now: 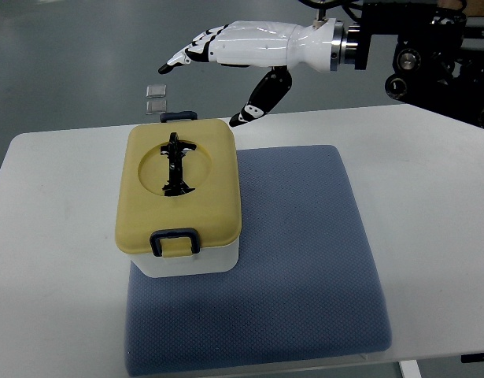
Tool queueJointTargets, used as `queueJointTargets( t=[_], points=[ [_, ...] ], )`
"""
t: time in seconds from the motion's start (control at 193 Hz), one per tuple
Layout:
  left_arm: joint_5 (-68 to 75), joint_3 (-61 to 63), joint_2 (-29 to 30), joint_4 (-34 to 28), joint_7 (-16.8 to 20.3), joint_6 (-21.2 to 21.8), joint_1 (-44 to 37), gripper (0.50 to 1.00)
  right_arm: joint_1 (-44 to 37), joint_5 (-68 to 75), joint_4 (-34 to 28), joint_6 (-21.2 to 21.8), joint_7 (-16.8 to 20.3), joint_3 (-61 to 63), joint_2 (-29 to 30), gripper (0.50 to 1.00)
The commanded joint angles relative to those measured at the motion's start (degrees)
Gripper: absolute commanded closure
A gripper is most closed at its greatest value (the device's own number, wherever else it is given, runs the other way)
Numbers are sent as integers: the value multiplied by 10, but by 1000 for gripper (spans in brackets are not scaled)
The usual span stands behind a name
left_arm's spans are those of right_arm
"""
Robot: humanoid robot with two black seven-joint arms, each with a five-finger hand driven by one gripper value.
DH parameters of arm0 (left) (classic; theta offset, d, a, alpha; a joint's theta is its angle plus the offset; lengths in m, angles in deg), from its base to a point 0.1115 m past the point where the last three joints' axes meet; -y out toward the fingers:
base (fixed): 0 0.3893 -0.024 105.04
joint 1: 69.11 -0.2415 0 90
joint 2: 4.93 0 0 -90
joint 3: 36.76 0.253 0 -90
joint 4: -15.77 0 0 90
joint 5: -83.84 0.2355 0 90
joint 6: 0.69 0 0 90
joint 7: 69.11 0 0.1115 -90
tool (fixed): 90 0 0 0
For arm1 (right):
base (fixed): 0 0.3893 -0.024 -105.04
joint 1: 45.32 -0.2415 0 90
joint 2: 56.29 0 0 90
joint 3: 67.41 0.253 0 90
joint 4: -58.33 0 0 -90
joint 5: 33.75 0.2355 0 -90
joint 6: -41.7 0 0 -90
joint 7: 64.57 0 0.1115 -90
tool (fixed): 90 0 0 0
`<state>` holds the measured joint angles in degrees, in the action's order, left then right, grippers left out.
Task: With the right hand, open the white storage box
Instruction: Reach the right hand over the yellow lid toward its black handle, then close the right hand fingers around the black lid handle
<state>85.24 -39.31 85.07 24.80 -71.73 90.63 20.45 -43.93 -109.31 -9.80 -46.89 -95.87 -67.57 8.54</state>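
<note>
Box: white storage box (182, 260) is sitting closed; yellow lid (179, 189) not yet lifted
Right hand (234, 47): being held above, fingers spread, nothing gripped

Glossy plastic robot hand (226, 59); textured cloth mat (304, 268).

Lab: bare white table (430, 181), grey floor (68, 55)

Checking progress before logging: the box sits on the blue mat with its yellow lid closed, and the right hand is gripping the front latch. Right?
Not quite. The top view shows the right hand open in the air beyond the box, touching nothing. The front latch is untouched. The box does sit on the mat, lid closed.
</note>
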Motion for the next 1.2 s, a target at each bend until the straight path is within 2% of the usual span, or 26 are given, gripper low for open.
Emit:
queueJointTargets(
  t=[0.0, 0.228, 0.461, 0.813, 1.197],
  points=[
    [0, 0, 0, 0, 0, 0, 0, 500, -16, -23, 3, -9, 4, -12, 21, 615],
    [0, 0, 0, 0, 0, 0, 0, 500, -49, -56, 8, -53, 5, -61, 64, 666],
    [0, 0, 0, 0, 0, 0, 0, 500, -53, -80, 21, -127, 5, -115, 103, 668],
    [0, 0, 0, 0, 0, 0, 0, 500, -53, -131, 49, -134, 5, -142, 124, 668],
    [0, 0, 0, 0, 0, 0, 0, 500, -53, -151, 67, -176, 21, -171, 140, 671]
  ],
)
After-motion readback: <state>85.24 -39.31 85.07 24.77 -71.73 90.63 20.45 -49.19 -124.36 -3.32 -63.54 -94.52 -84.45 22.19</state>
